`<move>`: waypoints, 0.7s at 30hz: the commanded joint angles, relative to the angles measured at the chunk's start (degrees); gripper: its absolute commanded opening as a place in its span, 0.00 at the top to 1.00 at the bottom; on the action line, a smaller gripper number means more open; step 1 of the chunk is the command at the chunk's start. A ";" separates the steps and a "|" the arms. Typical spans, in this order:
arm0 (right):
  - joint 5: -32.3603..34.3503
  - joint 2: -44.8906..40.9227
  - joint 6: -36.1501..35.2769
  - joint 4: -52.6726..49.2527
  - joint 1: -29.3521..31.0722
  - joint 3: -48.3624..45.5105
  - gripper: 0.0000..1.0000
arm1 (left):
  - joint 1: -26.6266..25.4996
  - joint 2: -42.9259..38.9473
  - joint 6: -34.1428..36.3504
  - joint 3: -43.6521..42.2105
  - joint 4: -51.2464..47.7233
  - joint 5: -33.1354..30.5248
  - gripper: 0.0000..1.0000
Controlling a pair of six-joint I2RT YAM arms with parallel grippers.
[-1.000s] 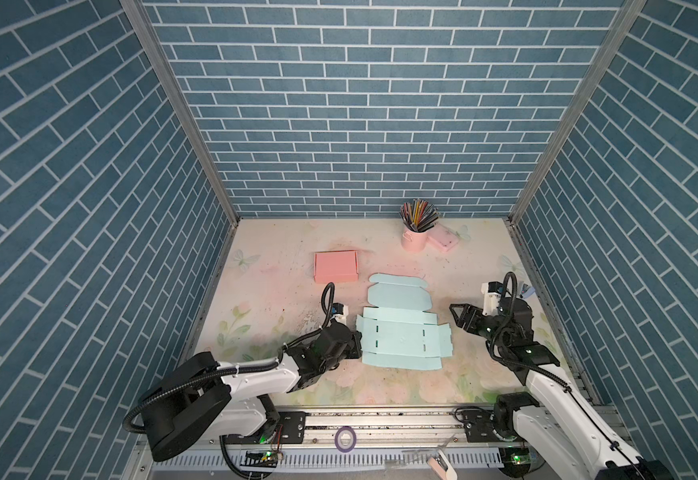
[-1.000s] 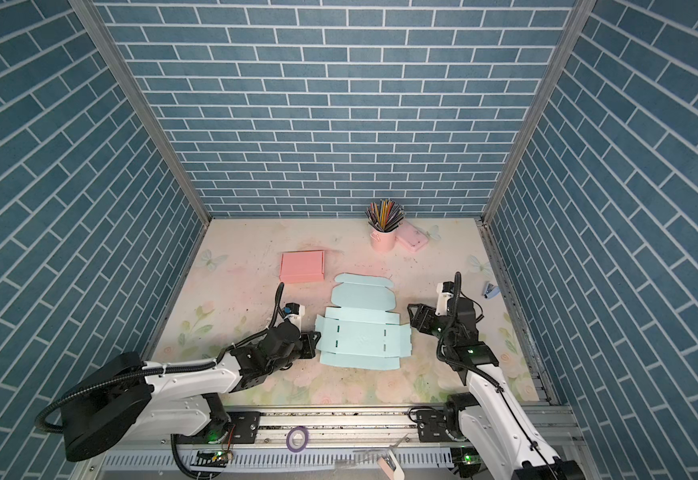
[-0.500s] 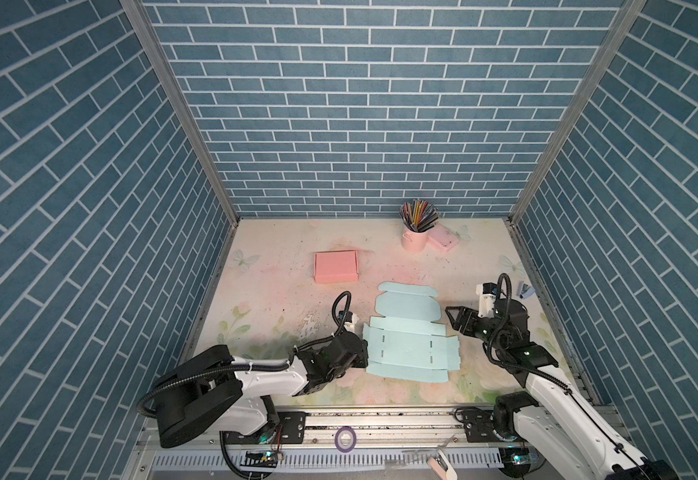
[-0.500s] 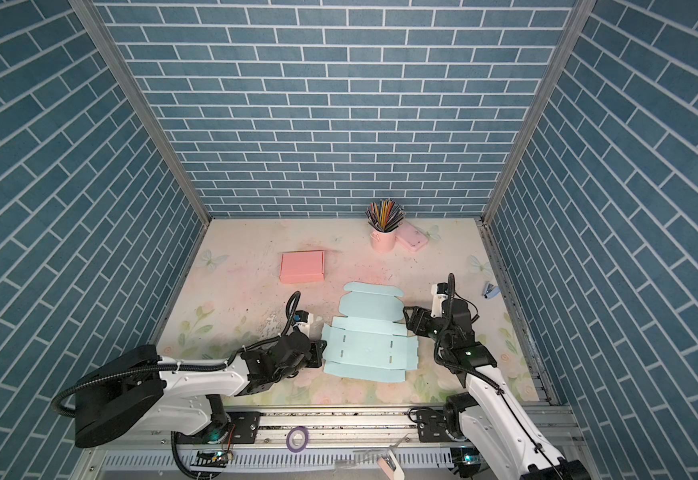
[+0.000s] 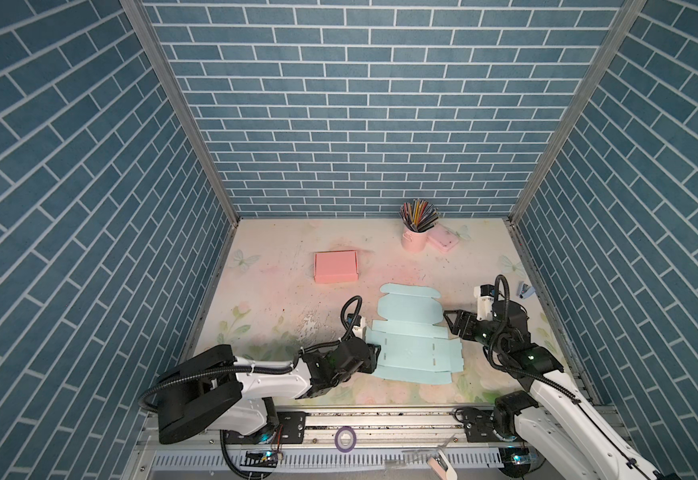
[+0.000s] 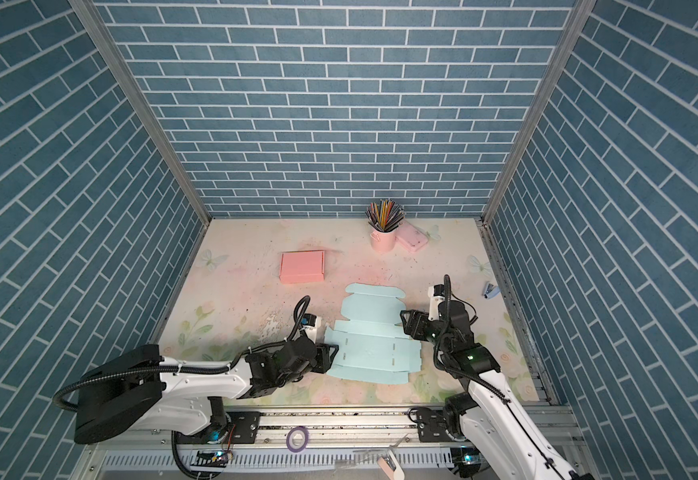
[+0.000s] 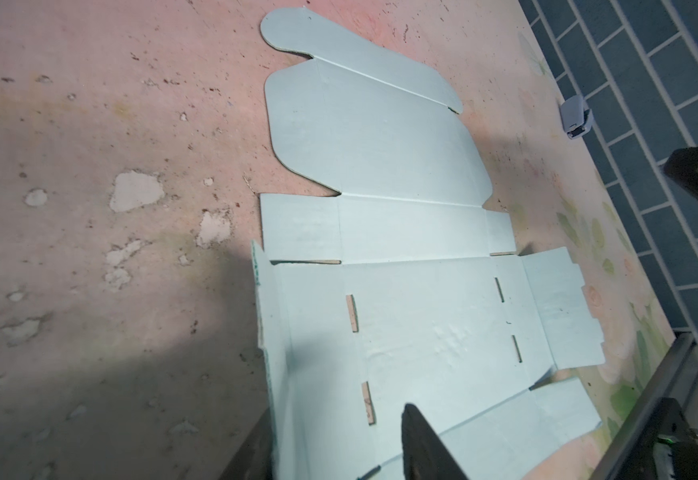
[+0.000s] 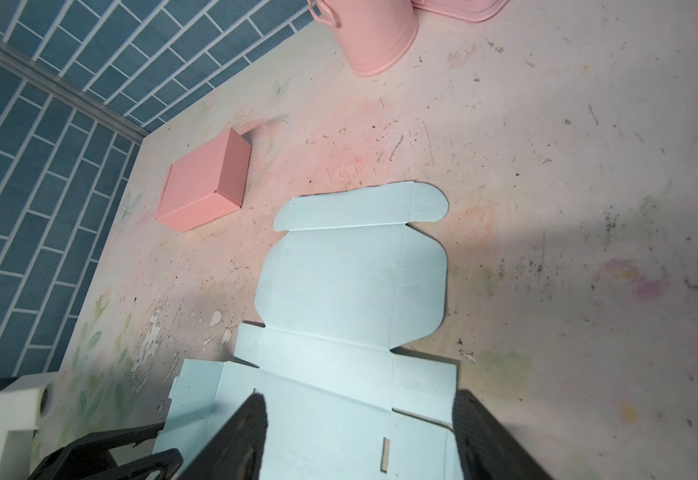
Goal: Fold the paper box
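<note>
Our left claw [image 5: 374, 356] sits at the left edge of the paper box [image 5: 413, 345], in the lower middle of both top views, its jaws parted. From up there we cannot tell what lies between them. The left wrist view settles it: a side flap [image 7: 265, 316] stands up off the table [image 7: 89, 208] between the two dark fingers [image 7: 422, 444], with clear space on the sheet side, so nothing is pinched.

Our right claw [image 5: 452, 323] hangs spread wide at the sheet's right edge, gripping nothing. Its wrist view shows both fingers [image 8: 251, 432] well apart above the blue card.

We see the rest of the box lying flat and unfolded, lid panel toward the back wall. Only the top views show the pencils [image 5: 418, 214] in the pink cup [image 5: 413, 243]. The right wrist view gives just the cup's body, plus the closed pink box [image 8: 203, 187].
</note>
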 commanded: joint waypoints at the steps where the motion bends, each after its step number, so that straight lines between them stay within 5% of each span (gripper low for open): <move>1: 0.25 -3.80 0.49 -6.25 0.66 1.71 0.28 | -0.57 -3.26 1.78 2.52 -5.43 0.95 0.41; 6: -5.80 -1.79 2.17 -12.15 2.43 5.36 0.27 | 2.54 -7.59 8.84 8.19 -21.23 5.82 0.23; 11: -2.65 -3.86 5.14 -15.89 7.64 4.47 0.27 | 10.34 -8.84 17.44 13.40 -29.92 11.50 0.20; 21: 2.77 -6.60 9.20 -17.93 16.38 -3.25 0.28 | 22.64 9.46 31.60 30.38 -30.48 21.32 0.24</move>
